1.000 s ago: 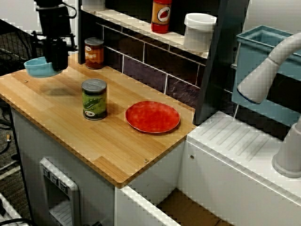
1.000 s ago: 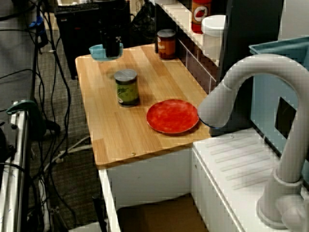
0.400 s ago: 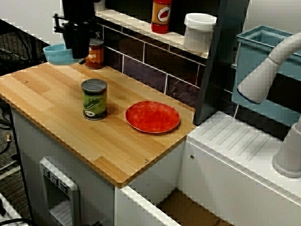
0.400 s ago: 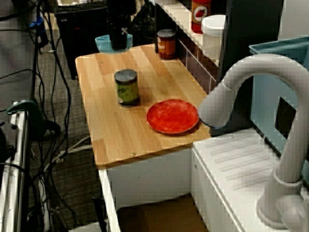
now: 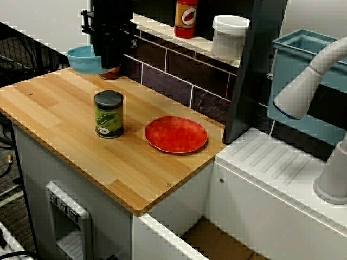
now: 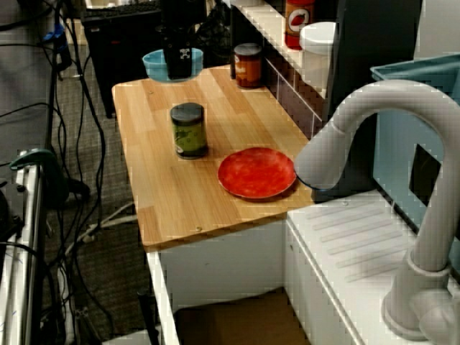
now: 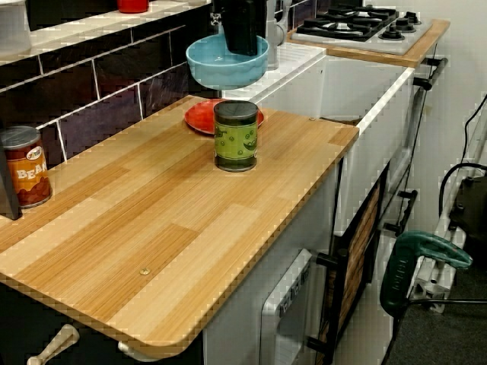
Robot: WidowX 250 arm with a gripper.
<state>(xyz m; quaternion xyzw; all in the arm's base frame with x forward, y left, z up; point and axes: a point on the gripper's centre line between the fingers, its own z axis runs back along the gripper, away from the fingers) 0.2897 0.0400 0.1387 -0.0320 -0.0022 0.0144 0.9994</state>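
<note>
My tool [image 5: 111, 54] is clamped on the rim of the blue bowl [image 5: 82, 58], which hangs above the table [image 5: 54, 119] at its back edge. I judge: carry step. Next move needs level carriage, clear of the green can [image 5: 109, 114].

This is a mock kitchen set up in a lab. A wooden surface [image 5: 59, 116] is backed by dark tiles [image 5: 179, 73], with a shelf [image 5: 157, 28] of tins [image 5: 186, 19], a tap [image 6: 363, 118] over a white drainer [image 6: 359, 230], and a gas hob [image 7: 358, 23]. Loose cables [image 6: 75, 93] trail over the carpet [image 6: 108, 244] beside it.
</note>
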